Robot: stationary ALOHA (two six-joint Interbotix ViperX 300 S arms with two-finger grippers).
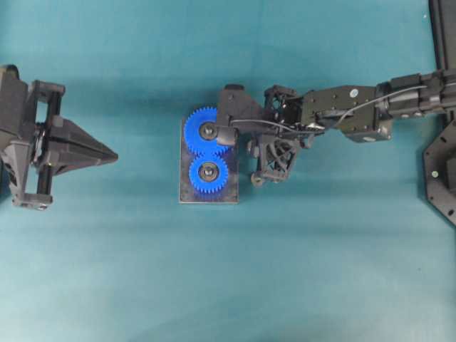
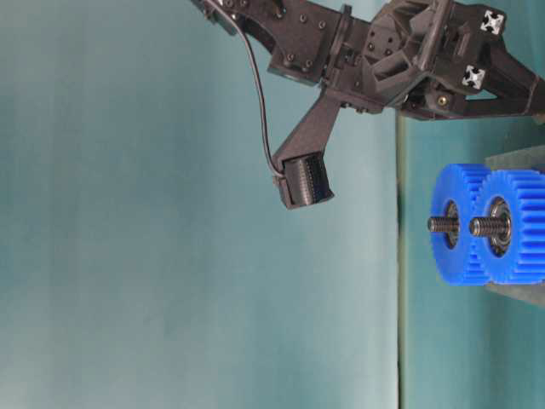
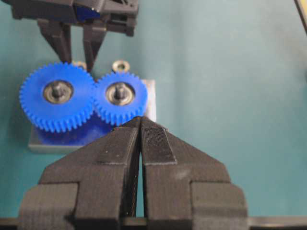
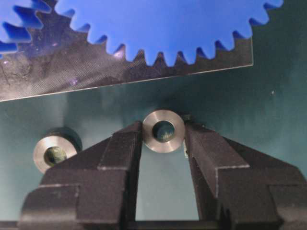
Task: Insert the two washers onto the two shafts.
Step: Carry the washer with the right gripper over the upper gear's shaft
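In our right wrist view, the right tool [image 4: 163, 132] has its fingers pressed on either side of a steel washer [image 4: 163, 131] lying on the teal counter [image 4: 268, 86]. A second washer [image 4: 53, 153] lies at its nine o'clock, the blue gear [image 4: 158, 24] on its base plate [image 4: 96, 67] at twelve. Our left tool [image 3: 140, 125] is clenched empty, pointing at the threaded shaft [image 3: 120, 90].

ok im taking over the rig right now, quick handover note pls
Right gripper: fingers either side of one washer on the table by the gear plate, apparently closing on it; not lifted.
Left gripper: shut, empty, away from the gears.
Second washer lies loose beside it.
Both shafts bare.
Left: grip, lift, thread a washer onto a shaft.
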